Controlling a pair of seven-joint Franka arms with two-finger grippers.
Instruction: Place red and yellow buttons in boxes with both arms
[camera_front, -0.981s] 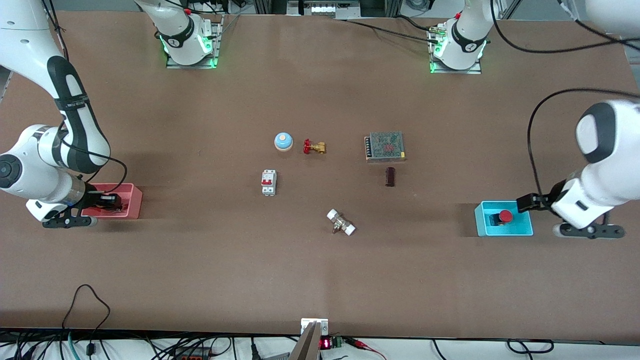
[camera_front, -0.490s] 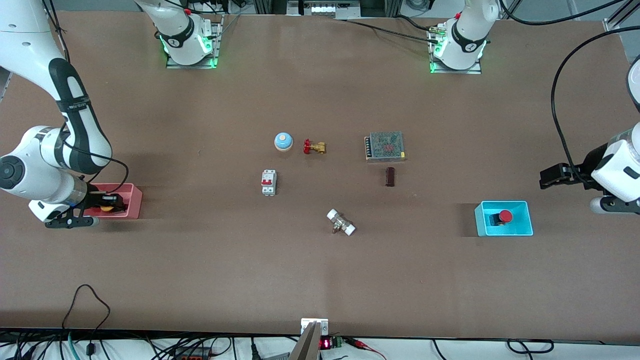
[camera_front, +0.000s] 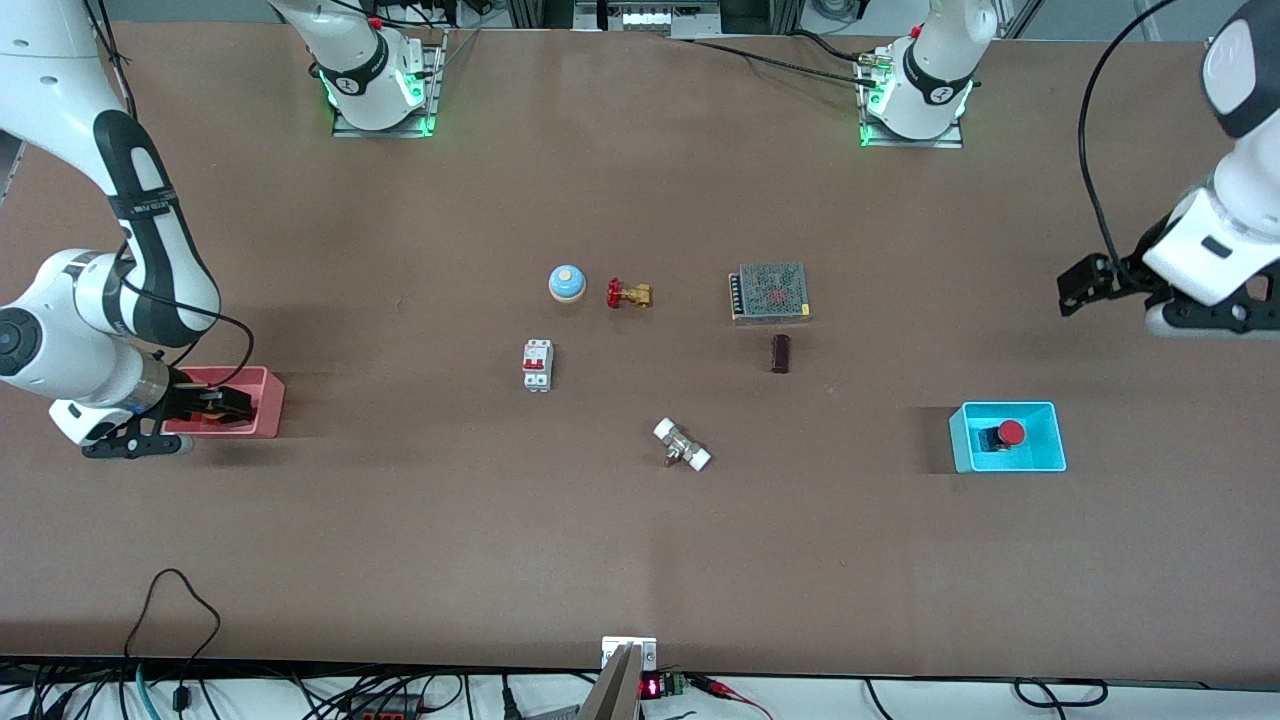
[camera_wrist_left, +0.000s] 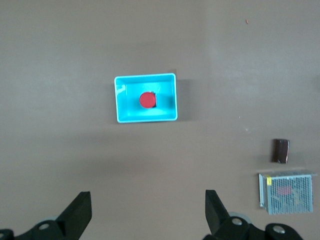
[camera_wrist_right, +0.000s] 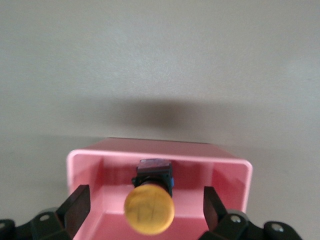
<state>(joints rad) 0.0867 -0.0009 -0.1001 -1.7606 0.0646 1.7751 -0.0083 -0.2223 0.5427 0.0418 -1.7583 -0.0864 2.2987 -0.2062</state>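
Note:
The red button (camera_front: 1011, 432) lies in the cyan box (camera_front: 960, 440) at the left arm's end of the table. My left gripper (camera_front: 1076, 285) is open and empty, up over bare table; its wrist view shows the box (camera_wrist_left: 171, 100) and button (camera_wrist_left: 147, 100) far below the gripper (camera_wrist_left: 147, 215). The yellow button (camera_wrist_right: 149, 210) lies in the pink box (camera_wrist_right: 160, 152) between the open fingers of my right gripper (camera_wrist_right: 145, 200), which do not touch it. In the front view the right gripper (camera_front: 220, 404) is low in the pink box (camera_front: 268, 400) and hides the yellow button.
Mid-table stand a blue bell (camera_front: 567, 283), a red-handled valve (camera_front: 628, 294), a white circuit breaker (camera_front: 538, 365), a mesh power supply (camera_front: 769, 293), a dark block (camera_front: 781, 353) and a white-ended fitting (camera_front: 682, 445).
My left gripper has risen from beside the cyan box and moved toward the robots' bases, leaving the red button in the box. My right gripper has stayed at the pink box.

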